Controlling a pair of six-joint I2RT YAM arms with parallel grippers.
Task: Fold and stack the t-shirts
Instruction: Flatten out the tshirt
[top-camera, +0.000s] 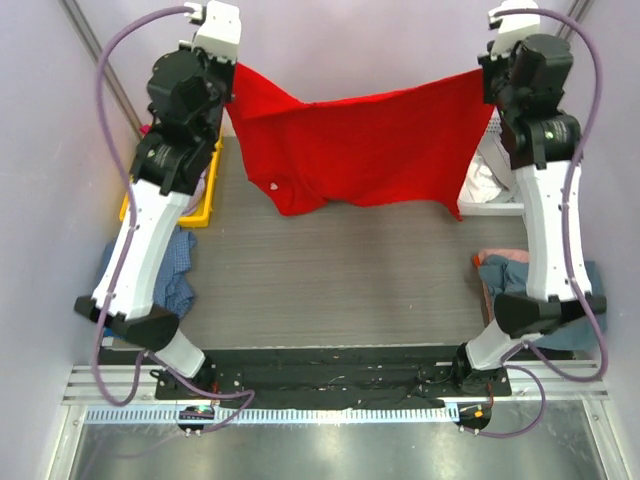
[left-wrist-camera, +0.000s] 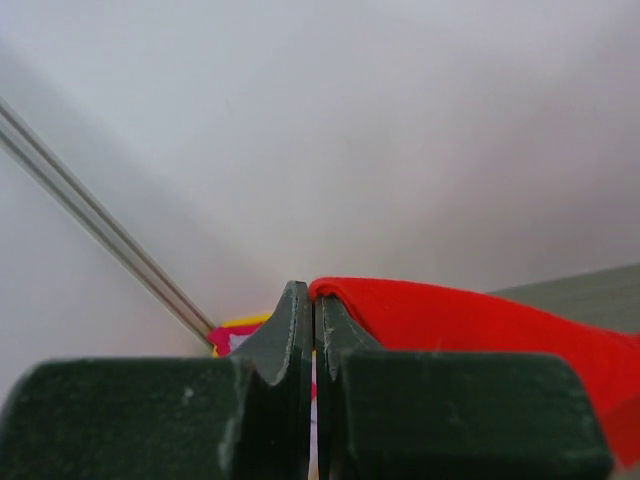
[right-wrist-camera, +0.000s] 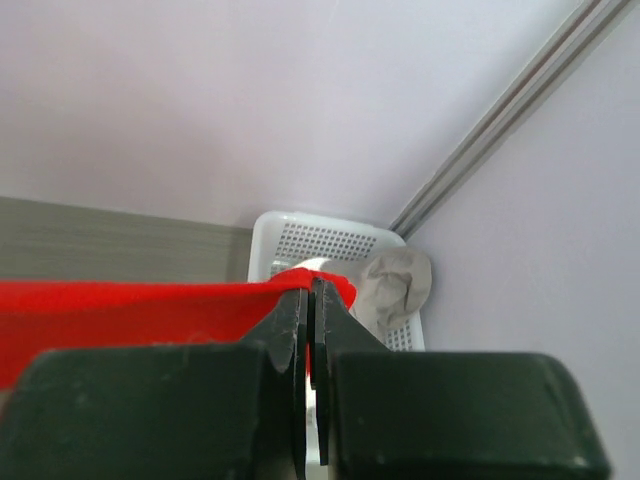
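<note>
A bright red t-shirt (top-camera: 370, 150) hangs stretched in the air between both arms over the far half of the grey table. My left gripper (left-wrist-camera: 315, 300) is shut on its left corner, red cloth (left-wrist-camera: 480, 320) trailing off to the right of the fingers. My right gripper (right-wrist-camera: 312, 292) is shut on the right corner, with red cloth (right-wrist-camera: 130, 310) running off to the left. In the top view the left gripper (top-camera: 232, 85) and the right gripper (top-camera: 490, 85) are raised near the back wall. The shirt's lower edge sags toward the table.
A yellow bin (top-camera: 200, 205) with pink cloth stands at the left behind the left arm. A white perforated basket (right-wrist-camera: 330, 245) with pale cloth (right-wrist-camera: 400, 285) sits at the right. Blue cloth (top-camera: 175, 270) lies at the left edge, and teal and pink cloth (top-camera: 510, 270) at the right.
</note>
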